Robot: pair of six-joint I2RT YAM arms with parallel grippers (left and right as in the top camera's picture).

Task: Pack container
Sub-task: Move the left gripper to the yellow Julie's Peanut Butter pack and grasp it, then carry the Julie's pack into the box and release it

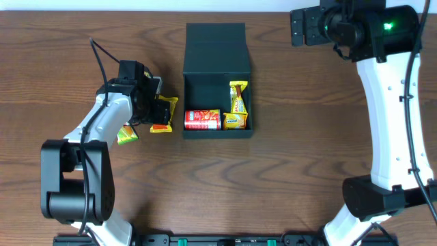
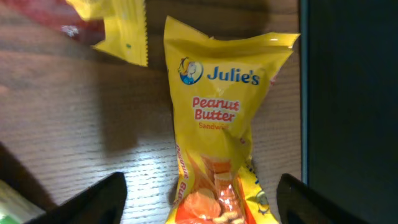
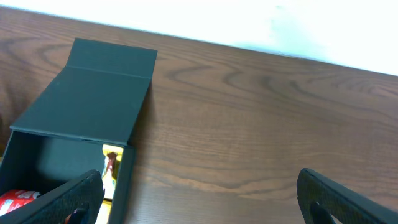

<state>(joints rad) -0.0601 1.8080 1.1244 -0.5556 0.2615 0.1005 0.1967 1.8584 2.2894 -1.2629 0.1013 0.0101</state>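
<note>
Left end effector (image 2: 200, 198): jaws apart, set low over the desk (image 1: 307, 137), with one dark finger (image 2: 93, 199) on each side of a yellow packet (image 2: 217, 112) printed "Julie's Peanut Butter Sandwich". A strip of bare wood shows between the packet and each finger, so nothing is gripped. The packet lies flat on the desk. In the left wrist view its long edge runs just beside the outer left wall of the container (image 1: 205, 92); whether the two touch cannot be told. A second yellow packet (image 1: 127, 134) lies on the desk near the left arm, on the side away from the container.

Right end effector (image 3: 208, 196): jaws wide, nothing between them, held high over the far right part of the desk, well apart from the container and from every packet.

Container: dark, matte, box-shaped, standing at the middle of the desk toward its far side, open. Its flap lid (image 1: 215, 44) is folded back and lies flat on the desk behind the box. Inside, a red chip can (image 1: 202, 119) lies on its side against the near wall. Beside it, two yellow packets (image 1: 237, 102) occupy the right side, one along the right wall, the other in the near right corner. The rest of the box floor is bare.
</note>
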